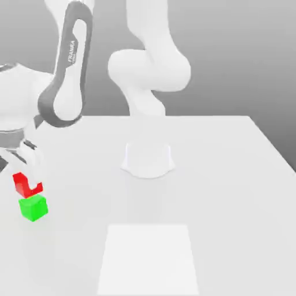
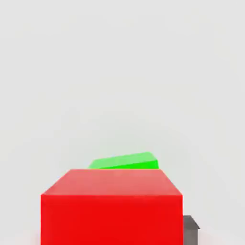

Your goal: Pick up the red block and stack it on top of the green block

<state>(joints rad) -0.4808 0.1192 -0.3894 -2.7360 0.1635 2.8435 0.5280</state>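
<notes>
The red block [image 1: 21, 185] hangs at the exterior view's left with my gripper [image 1: 26, 178] shut on it; a white finger [image 1: 34, 167] covers part of its face. The green block [image 1: 33, 208] rests on the white table directly beneath, shifted a little toward the exterior view's right of the red one. The two cubes are touching or nearly so; I cannot tell which. In the hand view the red block [image 2: 111, 210] is close and large, with the green block [image 2: 125, 161] peeking out beyond its top edge and a dark finger pad [image 2: 190, 228] beside it.
The arm's white base [image 1: 148, 159] stands at the middle of the table [image 1: 231, 191]. A paler square patch [image 1: 149, 257] lies on the table in front of it. The arm's grey-and-white links [image 1: 66, 75] lean over the exterior view's left side.
</notes>
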